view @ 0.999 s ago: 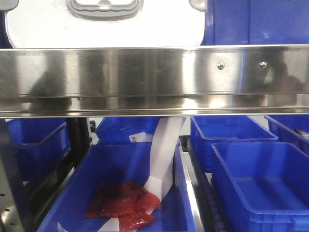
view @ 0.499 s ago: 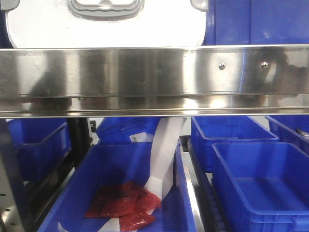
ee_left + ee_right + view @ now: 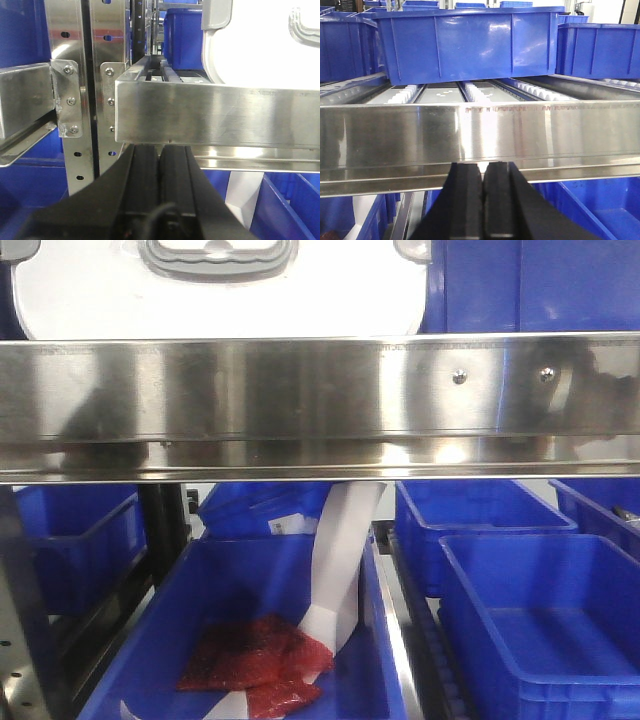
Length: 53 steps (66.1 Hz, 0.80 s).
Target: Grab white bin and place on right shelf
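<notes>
White bin (image 3: 215, 290) is sitting up on the shelf (image 3: 320, 405), just behind the wide steel front rail; front view is catching only its pale lid and the grey handle recess (image 3: 218, 255) at the top edge. The rail is running the full width of that view, two screws (image 3: 458, 377) showing right of centre. Blue wall (image 3: 530, 285) is filling the space right of the bin.

My left gripper (image 3: 160, 165) is sitting below the rail's lower edge, its two black fingers (image 3: 142, 175) pressed together, nothing between them. The left wrist view is showing the rail's left end corner (image 3: 120, 110) and, beside it, perforated steel uprights (image 3: 75, 65) with a narrow gap between; the bin's rounded corner (image 3: 250, 60) is rising behind the rail, at the right.

My right gripper (image 3: 482, 175) is likewise closed and empty, fingertips just under the rail. This view is showing the shelf's roller tracks (image 3: 470, 92), with an open stretch of track between the rail and a blue crate (image 3: 470, 42) standing further back. The white bin is not in this view.

Below the shelf, the front view is showing open blue crates (image 3: 540, 630); one is holding a red bag (image 3: 255, 665) and a white strip (image 3: 340, 560), possibly paper.
</notes>
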Each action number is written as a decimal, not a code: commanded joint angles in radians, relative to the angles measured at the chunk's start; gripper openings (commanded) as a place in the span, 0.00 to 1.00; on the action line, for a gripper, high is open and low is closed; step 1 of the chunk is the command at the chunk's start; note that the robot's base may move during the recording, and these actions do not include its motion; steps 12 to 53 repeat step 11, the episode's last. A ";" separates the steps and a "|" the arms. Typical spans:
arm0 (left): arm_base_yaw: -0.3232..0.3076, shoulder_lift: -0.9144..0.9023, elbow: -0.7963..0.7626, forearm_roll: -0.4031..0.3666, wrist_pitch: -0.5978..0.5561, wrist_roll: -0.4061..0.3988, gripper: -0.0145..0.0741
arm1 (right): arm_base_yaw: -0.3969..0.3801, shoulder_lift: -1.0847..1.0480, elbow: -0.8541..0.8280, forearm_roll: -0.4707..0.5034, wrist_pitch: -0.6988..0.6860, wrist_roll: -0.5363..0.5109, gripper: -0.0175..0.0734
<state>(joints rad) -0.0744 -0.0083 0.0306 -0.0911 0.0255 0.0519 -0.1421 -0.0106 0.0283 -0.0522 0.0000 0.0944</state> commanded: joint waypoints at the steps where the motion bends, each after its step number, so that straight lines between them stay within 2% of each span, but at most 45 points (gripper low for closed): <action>1: -0.006 -0.011 0.020 -0.001 -0.086 -0.005 0.03 | -0.002 -0.007 -0.004 -0.013 -0.088 -0.005 0.27; 53: -0.006 -0.011 0.020 -0.001 -0.086 -0.005 0.03 | -0.002 -0.007 -0.004 -0.013 -0.088 -0.005 0.27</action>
